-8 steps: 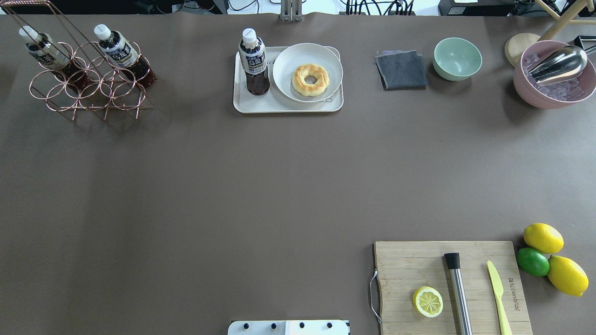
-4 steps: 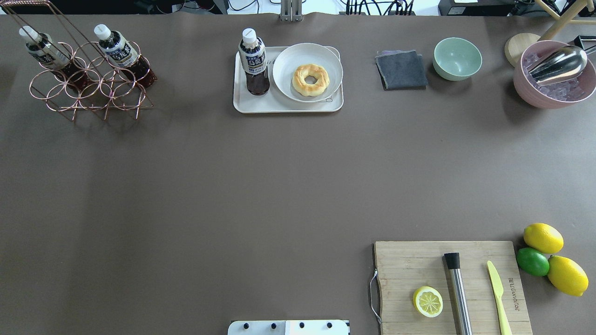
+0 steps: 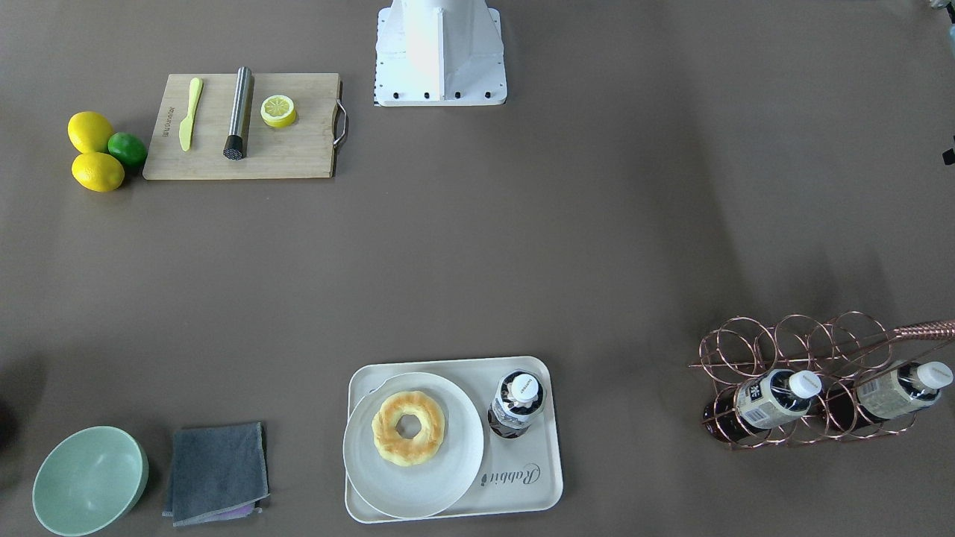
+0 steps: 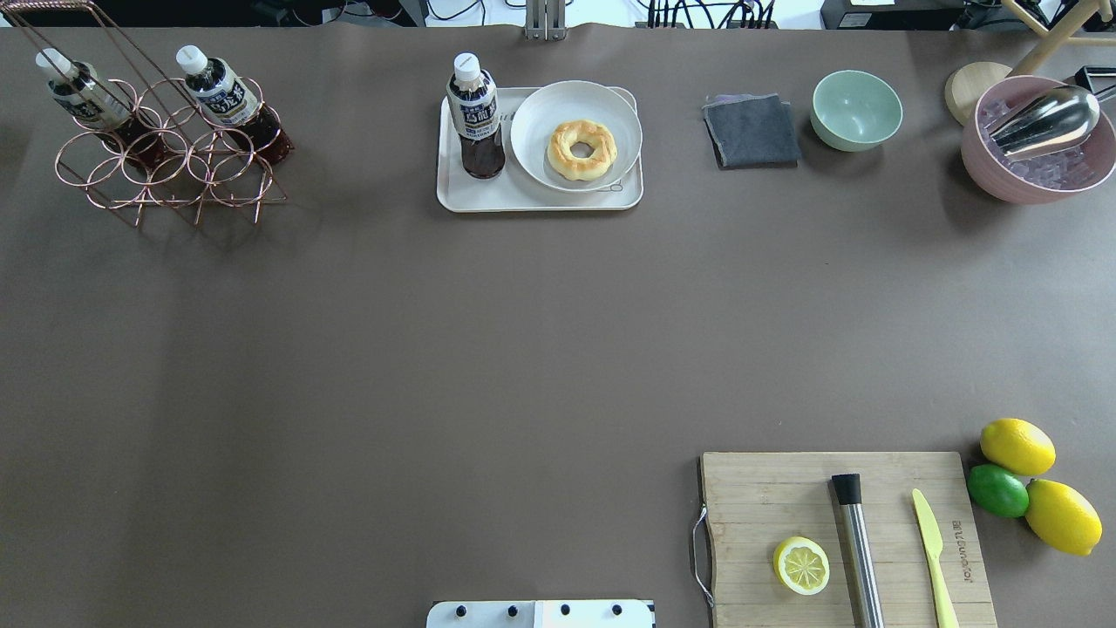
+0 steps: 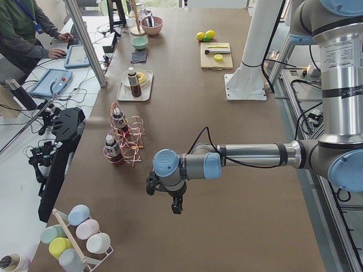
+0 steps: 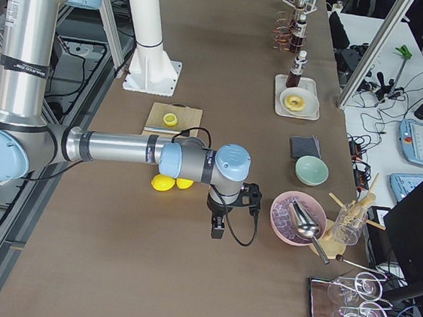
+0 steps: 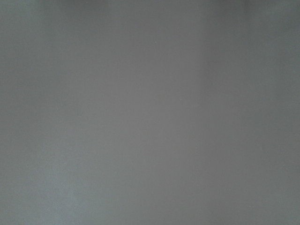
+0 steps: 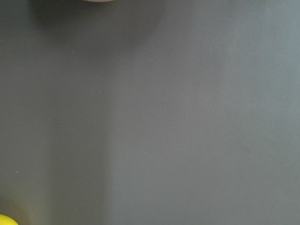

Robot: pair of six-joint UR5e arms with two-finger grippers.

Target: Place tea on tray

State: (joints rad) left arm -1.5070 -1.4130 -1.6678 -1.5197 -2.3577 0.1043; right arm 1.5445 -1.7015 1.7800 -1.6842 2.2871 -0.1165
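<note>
One tea bottle stands upright on the left part of the cream-white tray, next to a white plate; it also shows in the front-facing view on the tray. Two more tea bottles lie tilted in a copper wire rack. My left gripper shows only in the exterior left view, above bare table near the table's end past the rack. My right gripper shows in the exterior right view, near the pink bowl. I cannot tell whether either is open or shut. The left wrist view shows only table; the right one also shows the edge of the pink bowl and a bit of a lemon.
A white plate with a donut fills the tray's right part. A grey cloth, green bowl and pink bowl of ice with a scoop stand at the back right. A cutting board, lemons and a lime are front right.
</note>
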